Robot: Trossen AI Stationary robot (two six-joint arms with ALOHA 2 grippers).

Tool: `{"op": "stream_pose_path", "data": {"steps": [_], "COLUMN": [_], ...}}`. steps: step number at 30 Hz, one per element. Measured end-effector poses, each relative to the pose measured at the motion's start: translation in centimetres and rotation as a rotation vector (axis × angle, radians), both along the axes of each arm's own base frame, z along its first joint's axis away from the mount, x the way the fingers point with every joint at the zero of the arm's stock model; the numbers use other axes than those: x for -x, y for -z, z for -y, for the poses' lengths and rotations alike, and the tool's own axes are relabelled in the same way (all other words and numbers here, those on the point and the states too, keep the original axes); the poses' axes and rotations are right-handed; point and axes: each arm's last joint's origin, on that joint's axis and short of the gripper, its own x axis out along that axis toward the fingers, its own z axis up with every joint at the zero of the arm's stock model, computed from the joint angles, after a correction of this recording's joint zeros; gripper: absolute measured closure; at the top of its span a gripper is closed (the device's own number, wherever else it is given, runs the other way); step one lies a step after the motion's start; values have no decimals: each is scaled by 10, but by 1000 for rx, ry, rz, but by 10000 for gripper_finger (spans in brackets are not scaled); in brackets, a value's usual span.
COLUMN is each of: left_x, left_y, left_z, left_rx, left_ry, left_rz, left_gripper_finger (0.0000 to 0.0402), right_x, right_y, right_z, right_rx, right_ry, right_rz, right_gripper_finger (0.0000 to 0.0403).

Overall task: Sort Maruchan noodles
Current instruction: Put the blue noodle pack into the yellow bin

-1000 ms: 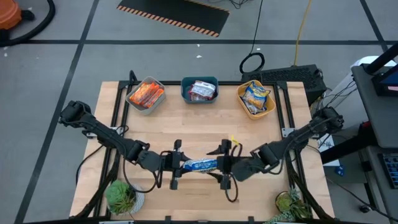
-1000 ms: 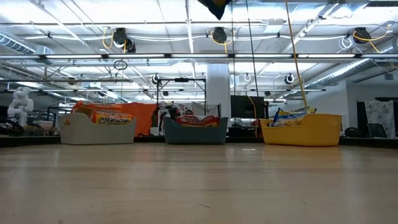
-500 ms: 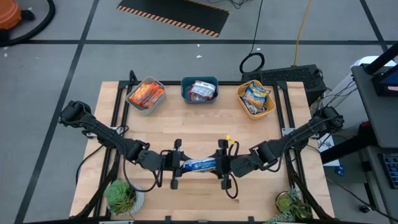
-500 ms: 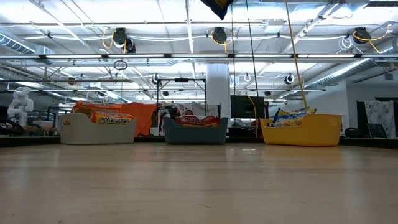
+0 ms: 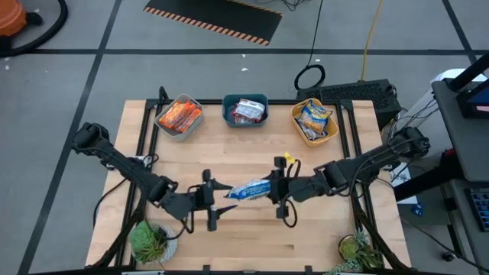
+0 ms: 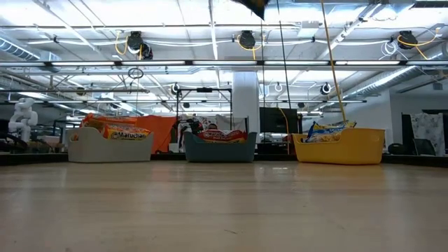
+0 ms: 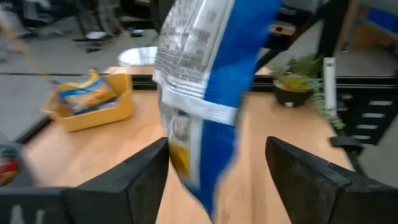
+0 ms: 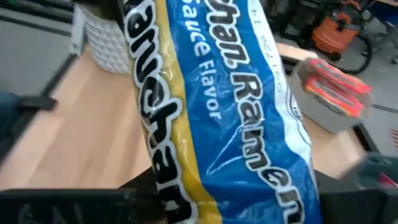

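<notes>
Nearest the front edge of the bench (image 5: 229,252), one blue-and-yellow ramen packet (image 5: 248,189) is held aloft, pinched at its right end by the right pincer (image 5: 276,190). The left pincer (image 5: 211,200) is spread and clear of the packet. Farther back, three tubs are lined up: the grey tub (image 5: 179,117) with orange packets, the teal tub (image 5: 245,111) with silver-red ones, the yellow tub (image 5: 314,122) with yellow-blue ones. Sorting is judged nearly done, with only this packet left, probably for the yellow tub. Exact counts inside the tubs cannot be made out.
</notes>
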Motion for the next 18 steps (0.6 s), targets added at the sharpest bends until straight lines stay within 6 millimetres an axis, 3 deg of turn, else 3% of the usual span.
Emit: {"op": "stream_pose_path", "data": {"steps": [10,18], "left_x": [41,52], "left_y": [-15,-19], "left_z": [-23,-39], "left_rx": [39,-5], "left_ry": [-150,-188], "left_rz": [-117,-171], "left_gripper_finger": [119,119], "right_x": [21,44], "right_y": [-1,23], "right_z": [53,107], "right_rx": [142,173], "right_ry": [367,546], "right_rz": [-129,-211], "right_gripper_finger": [259,260]}}
